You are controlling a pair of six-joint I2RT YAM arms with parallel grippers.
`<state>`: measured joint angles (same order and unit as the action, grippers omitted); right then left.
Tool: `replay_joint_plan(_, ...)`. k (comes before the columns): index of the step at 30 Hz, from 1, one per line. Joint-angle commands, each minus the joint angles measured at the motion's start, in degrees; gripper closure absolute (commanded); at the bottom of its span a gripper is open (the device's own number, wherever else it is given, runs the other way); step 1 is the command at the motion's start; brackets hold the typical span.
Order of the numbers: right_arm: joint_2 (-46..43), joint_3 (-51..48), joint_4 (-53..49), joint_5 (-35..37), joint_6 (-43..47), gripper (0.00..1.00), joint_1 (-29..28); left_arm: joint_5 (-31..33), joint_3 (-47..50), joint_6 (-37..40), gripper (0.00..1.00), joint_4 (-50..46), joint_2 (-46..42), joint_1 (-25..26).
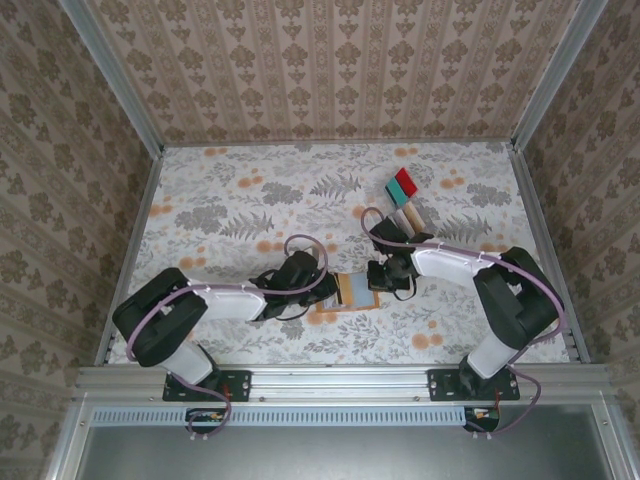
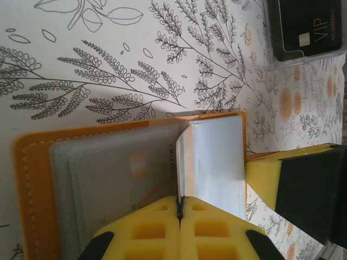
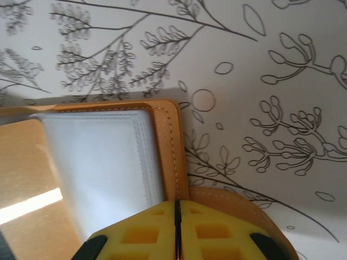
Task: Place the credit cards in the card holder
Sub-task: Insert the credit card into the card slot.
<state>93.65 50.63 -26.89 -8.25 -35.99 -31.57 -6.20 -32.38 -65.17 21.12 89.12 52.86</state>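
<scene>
Right now the card holder [image 1: 357, 290] lies open on the floral table [image 1: 230, 210], near the middle, between both arms. The left gripper [image 2: 180, 210] is clamped tight on one of its clear inner sleeves. The right gripper [image 3: 176, 218] is closed on its stitched right edge. The credit cards [image 1: 402, 200] sit behind the holder, near the right arm.
</scene>
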Motion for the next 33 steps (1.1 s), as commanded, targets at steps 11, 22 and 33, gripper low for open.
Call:
replay_joint_plan(11, 2.42, -6.42, 2.58, 1.29, -2.4, 0.91, -0.01, -2.15, -3.04, 1.93, 0.97, 0.21, 5.78, 1.7)
replay_joint_plan(22, 2.24, -6.51, 2.55, 1.35, -3.26, 0.9, 0.02, -1.06, -5.91, 4.96, 0.95, -4.72, 5.73, 2.6)
replay_joint_plan(33, 1.36, -6.36, 3.24, -0.42, -4.08, 0.89, 0.01, -3.23, -13.87, 9.61, 0.86, -13.7, 9.95, 3.34)
